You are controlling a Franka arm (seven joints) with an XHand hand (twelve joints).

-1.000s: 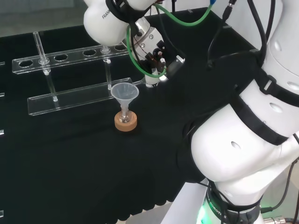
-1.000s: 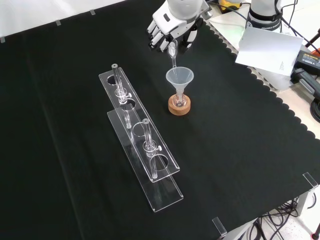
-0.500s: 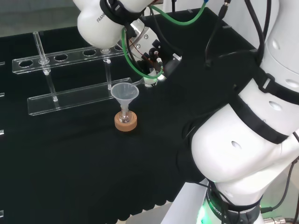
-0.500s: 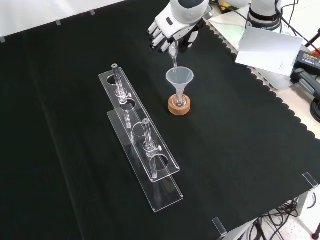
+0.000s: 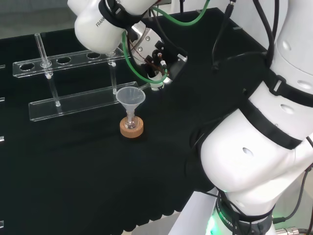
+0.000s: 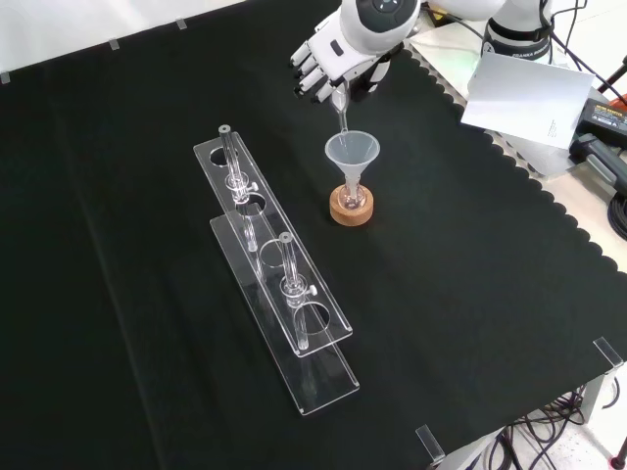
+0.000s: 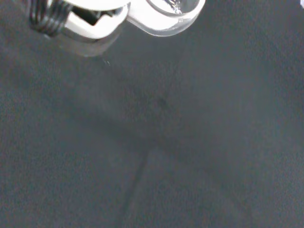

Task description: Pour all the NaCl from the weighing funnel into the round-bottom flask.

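Clear weighing funnel (image 6: 340, 110) in hand (image 6: 328, 61), spout down, near-vertical.

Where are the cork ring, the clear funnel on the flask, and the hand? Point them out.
cork ring (image 6: 351, 210), front view, its front edge.
clear funnel (image 6: 352, 152), front view, its cone wall.
hand (image 6: 330, 57), front view, its back above the fingers.

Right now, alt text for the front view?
The hand tilts a clear weighing funnel, spout down, over a funnel set in a flask on a cork ring. A clear tube rack stands to the left on black cloth.
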